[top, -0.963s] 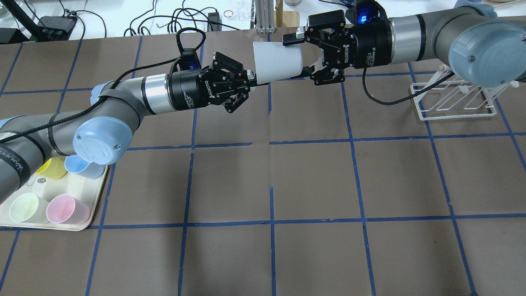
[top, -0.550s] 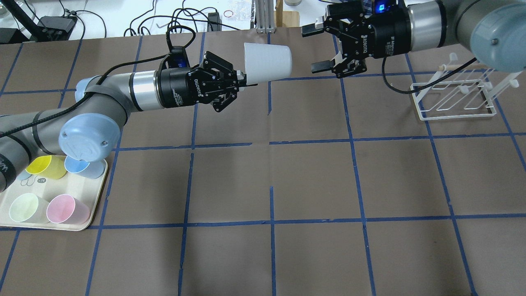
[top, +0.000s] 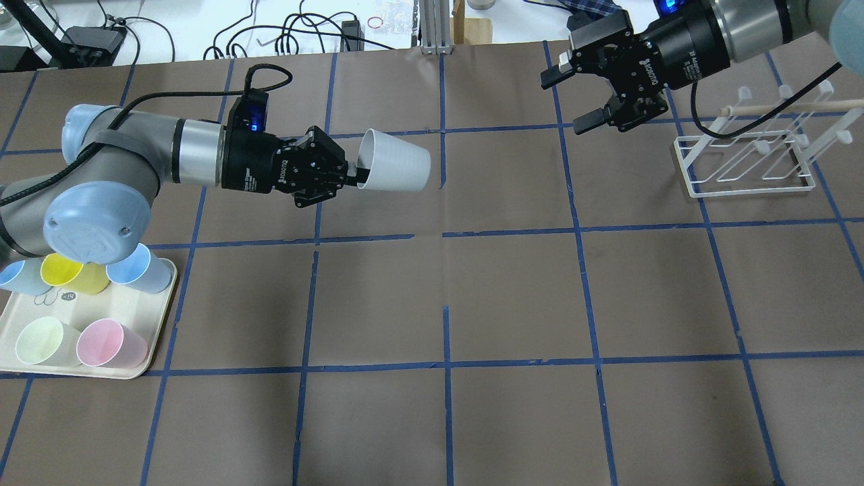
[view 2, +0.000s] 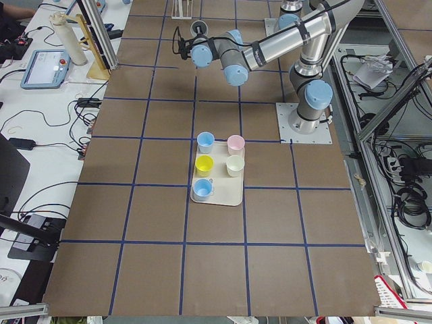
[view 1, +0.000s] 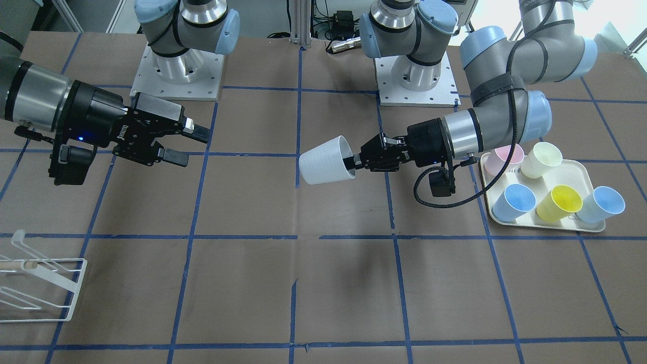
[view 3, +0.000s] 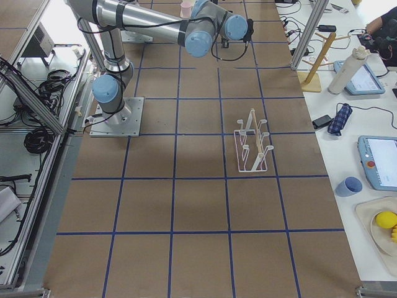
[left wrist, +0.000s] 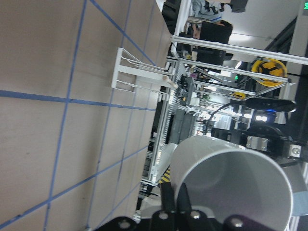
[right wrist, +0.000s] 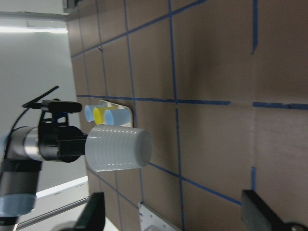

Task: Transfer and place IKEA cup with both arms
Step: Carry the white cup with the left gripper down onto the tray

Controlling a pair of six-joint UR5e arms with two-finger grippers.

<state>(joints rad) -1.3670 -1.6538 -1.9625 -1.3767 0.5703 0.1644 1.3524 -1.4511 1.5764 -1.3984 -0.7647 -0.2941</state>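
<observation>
The IKEA cup (top: 398,167) is a pale grey tapered tumbler, lying on its side in the air over the table. My left gripper (top: 356,174) is shut on its rim, one finger inside the mouth. The cup's base points toward my right gripper (top: 572,99), which is open, empty and well apart from it at the far right. In the front-facing view the cup (view 1: 323,162) hangs from the left gripper (view 1: 352,163), with the right gripper (view 1: 186,145) open at the left. The right wrist view shows the cup (right wrist: 118,149) from its base end. The left wrist view shows its mouth (left wrist: 231,187).
A cream tray (top: 156,307) at the near left holds several pastel cups: pink, pale green, yellow and light blue; it also shows in the front-facing view (view 1: 576,174). A white wire rack (top: 742,162) stands at the far right, just beyond the right gripper.
The right gripper's open fingers were around the cup's base. It has pulled away to the right. The left arm has drawn back to the left with the cup.
</observation>
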